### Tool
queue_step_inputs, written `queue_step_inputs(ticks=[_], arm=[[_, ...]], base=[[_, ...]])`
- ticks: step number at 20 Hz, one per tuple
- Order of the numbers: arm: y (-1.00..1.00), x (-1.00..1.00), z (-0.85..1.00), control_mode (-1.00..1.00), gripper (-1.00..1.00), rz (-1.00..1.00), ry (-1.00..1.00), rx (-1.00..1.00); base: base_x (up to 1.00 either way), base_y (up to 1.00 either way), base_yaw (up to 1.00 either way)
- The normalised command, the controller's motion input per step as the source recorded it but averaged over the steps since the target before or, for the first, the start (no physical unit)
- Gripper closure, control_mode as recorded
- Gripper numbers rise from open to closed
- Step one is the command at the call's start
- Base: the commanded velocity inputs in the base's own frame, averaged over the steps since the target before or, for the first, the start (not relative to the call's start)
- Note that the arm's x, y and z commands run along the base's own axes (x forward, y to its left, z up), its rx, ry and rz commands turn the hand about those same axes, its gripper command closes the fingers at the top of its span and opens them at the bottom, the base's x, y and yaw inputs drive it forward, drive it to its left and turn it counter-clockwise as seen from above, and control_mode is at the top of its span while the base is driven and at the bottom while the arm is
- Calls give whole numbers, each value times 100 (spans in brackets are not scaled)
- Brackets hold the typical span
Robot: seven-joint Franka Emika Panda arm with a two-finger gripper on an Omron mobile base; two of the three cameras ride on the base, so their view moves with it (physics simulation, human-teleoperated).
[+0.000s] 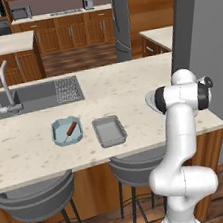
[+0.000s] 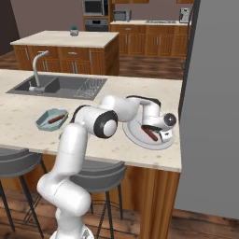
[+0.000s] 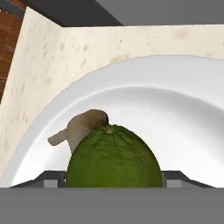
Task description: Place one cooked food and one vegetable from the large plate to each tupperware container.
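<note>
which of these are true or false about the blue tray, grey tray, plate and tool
1. The blue tray holds a sausage. True.
2. The grey tray holds a vegetable. False: it is empty.
3. A round green vegetable sits on the plate, between the tool's tips. True.
4. The plate lies in the sink. False: it rests on the counter.
5. A pale mushroom lies beside the green vegetable. True.
</note>
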Motion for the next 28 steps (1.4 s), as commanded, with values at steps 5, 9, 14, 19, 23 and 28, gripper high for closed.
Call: queue_step_inputs(ticks=[5,9,14,19,23,28], arm=[[0,-24,-35,-100,100,-2,-5,-4],[0,-61,69,-100,100,11,-8,-5],[48,-100,100,-100,100,35,1,-26],[100,-95,87,-100,100,44,13,-36],[100,-69,85,-100,100,43,15,-26],[100,-33,82,-100,100,42,20,-21]], base=[[0,0,0],[0,0,0],[0,0,0],[0,0,0],[0,0,0],[0,0,0]])
